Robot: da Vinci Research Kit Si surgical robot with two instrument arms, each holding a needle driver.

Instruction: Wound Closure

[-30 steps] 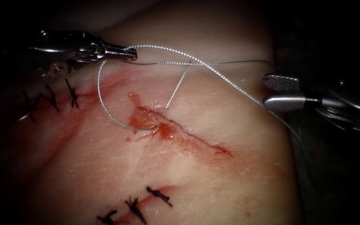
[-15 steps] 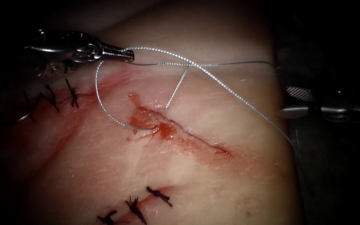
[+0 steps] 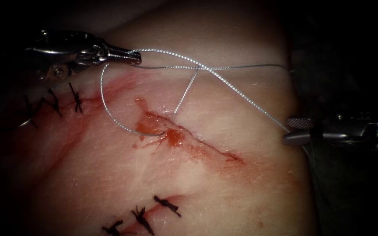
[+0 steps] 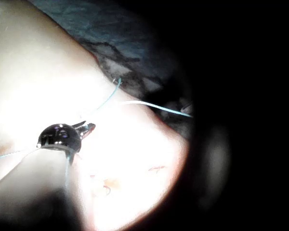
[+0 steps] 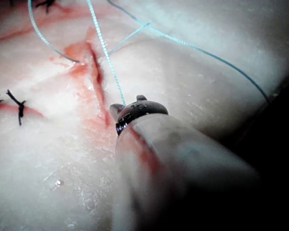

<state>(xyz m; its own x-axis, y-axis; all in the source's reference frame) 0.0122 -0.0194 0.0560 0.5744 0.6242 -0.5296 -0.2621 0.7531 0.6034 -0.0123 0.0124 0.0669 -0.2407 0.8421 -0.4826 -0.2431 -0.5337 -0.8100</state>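
Now the left tool [image 3: 130,57] sits up at the far left of the cut [image 3: 189,135], its fingers closed tight on the thread [image 3: 224,81] right at the tips. From that grip one strand loops down and around into the red fluid [image 3: 154,126] at the cut's upper end, and another runs long across the tissue [image 3: 224,175] towards the right edge. A thinner strand lies nearly level across the top, and a short leg rises out of the wound to meet the crossing.

Over on the right, the right tool [image 3: 292,131] has dropped down beside the tissue edge compared with a second ago, and its fingers are still apart right where the long strand passes; they aren't pinching it. The needle I can't pick out.

That thread looks light, limp and braided, likely to slide under smooth metal, so a firm bite away from the crossing seems wisest. Its long run points from upper left down to lower right, roughly parallel with the cut. Dark finished stitches [image 3: 77,98] sit left and below.
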